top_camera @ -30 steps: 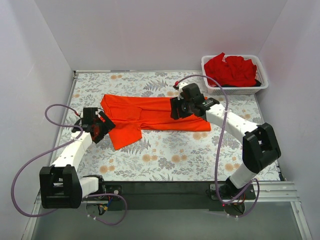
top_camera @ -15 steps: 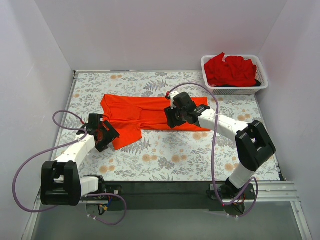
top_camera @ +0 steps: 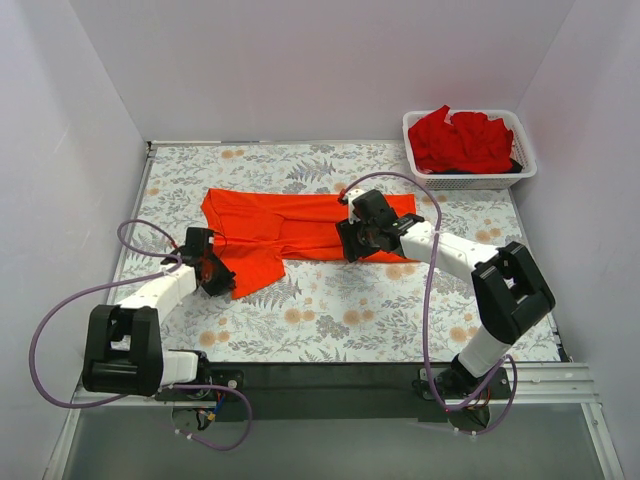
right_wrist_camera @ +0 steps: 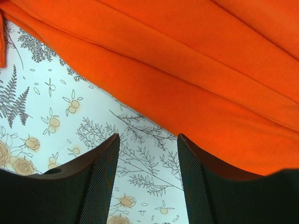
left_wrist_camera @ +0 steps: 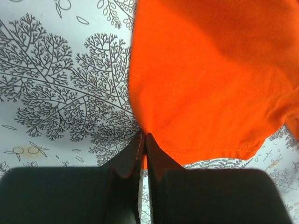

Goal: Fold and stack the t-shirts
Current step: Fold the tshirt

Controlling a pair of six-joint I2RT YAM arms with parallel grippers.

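Folding work at an early stage: orange-red t-shirt (top_camera: 290,225) lies spread crosswise on the flowered tabletop (top_camera: 330,310), partly gathered into a long band with lengthwise creases, one flap jutting toward the near left. Left tool (left_wrist_camera: 144,138) is pinched tight on the hem corner of that flap, with a sliver of orange cloth showing between its closed fingers. Right tool (right_wrist_camera: 147,140) hovers low at the near edge of the band, toward its right end, fingers spread wide with only bare tabletop between them and no cloth in hold. Deeper red t-shirts (top_camera: 460,138) lie heaped in the white mesh basket (top_camera: 522,172) at the far right corner, well apart from the shirt in hand; how many cannot be told. No folded shirt and no stack is to be seen on the tabletop. On this showing the first shirt is no more than part-folded. Its flap has yet to be laid over and the band brought down to a neat packet, and every shirt in the basket is yet to be taken out, folded and stacked.
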